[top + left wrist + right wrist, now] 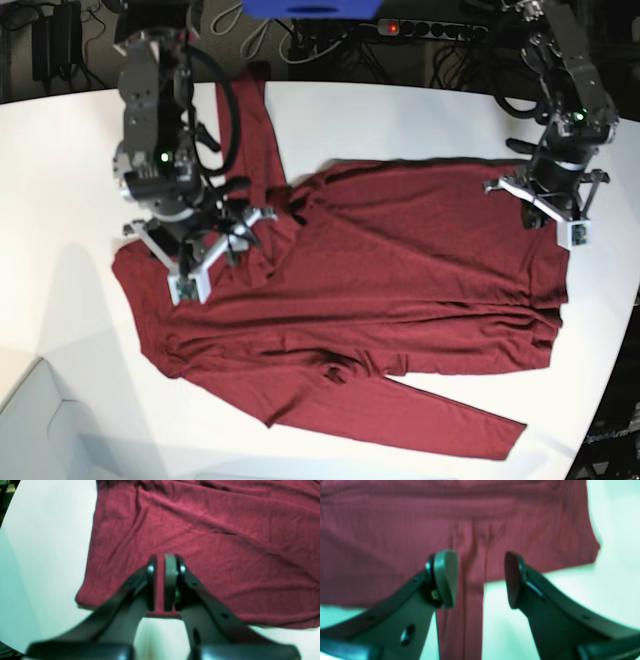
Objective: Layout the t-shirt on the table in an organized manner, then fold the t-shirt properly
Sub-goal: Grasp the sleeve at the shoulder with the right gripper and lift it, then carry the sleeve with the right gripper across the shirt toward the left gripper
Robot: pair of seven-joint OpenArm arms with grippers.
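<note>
The dark red t-shirt (380, 270) lies spread on the white table (60, 150), with one sleeve running to the back left and the other to the front right. Above the shirt's right edge my left gripper (165, 562) (548, 205) is shut and empty. My right gripper (481, 577) (200, 245) is over the shirt's left edge, open. A sleeve lies on the table well below its fingers.
A power strip (430, 28) and cables lie beyond the table's back edge, beside a blue object (310, 8). The table's curved edge runs along the front left (40, 370) and the far right (620, 350).
</note>
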